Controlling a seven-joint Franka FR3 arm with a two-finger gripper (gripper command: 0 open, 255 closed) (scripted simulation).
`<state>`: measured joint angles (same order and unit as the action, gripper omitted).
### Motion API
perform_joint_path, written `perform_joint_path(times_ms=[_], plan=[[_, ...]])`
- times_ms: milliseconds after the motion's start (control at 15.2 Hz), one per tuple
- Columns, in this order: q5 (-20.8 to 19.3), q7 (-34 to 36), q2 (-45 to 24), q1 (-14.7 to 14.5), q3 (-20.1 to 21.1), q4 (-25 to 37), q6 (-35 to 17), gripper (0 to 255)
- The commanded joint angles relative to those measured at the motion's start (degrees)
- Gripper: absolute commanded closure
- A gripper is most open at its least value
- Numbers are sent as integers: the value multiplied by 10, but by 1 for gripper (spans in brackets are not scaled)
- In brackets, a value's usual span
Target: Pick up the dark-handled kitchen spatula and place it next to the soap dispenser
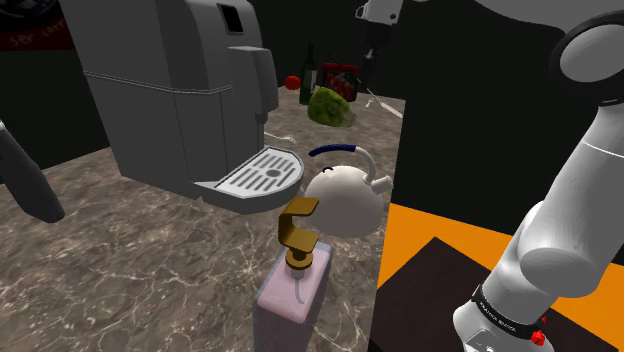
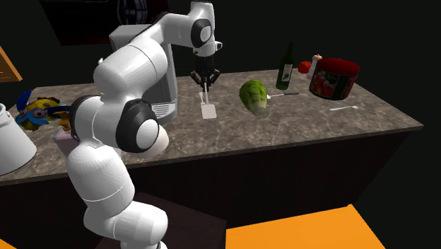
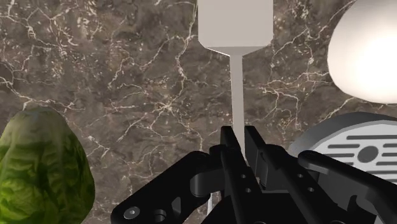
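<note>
My black gripper (image 2: 206, 83) is shut on a pale spatula (image 2: 208, 110), which lies level over the marble counter (image 2: 283, 124) to the right of the coffee machine. In the wrist view the fingers (image 3: 229, 149) clasp the thin shaft, and the flat square blade (image 3: 235, 22) points away from the gripper (image 3: 240, 137); the handle end is hidden inside the hand. The soap dispenser (image 1: 295, 285), a pinkish bottle with a gold pump, stands at the counter's near edge in the shoulder view, well away from the gripper (image 1: 372, 48).
A grey coffee machine (image 1: 190, 90) with a slotted drip tray (image 3: 356, 153) and a white kettle (image 1: 345, 195) stand between gripper and dispenser. A green lettuce head (image 2: 254, 97), a dark bottle (image 2: 285, 67) and a red canister (image 2: 333, 79) lie beyond.
</note>
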<state>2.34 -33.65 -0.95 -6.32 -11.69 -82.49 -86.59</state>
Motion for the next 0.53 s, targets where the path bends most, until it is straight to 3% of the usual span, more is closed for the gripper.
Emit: perform_joint_path(times_ms=[0,462], plan=[[2,0,-7,1,-1,25,18,255],[10,-3,-44,6,-4,129,87,255]])
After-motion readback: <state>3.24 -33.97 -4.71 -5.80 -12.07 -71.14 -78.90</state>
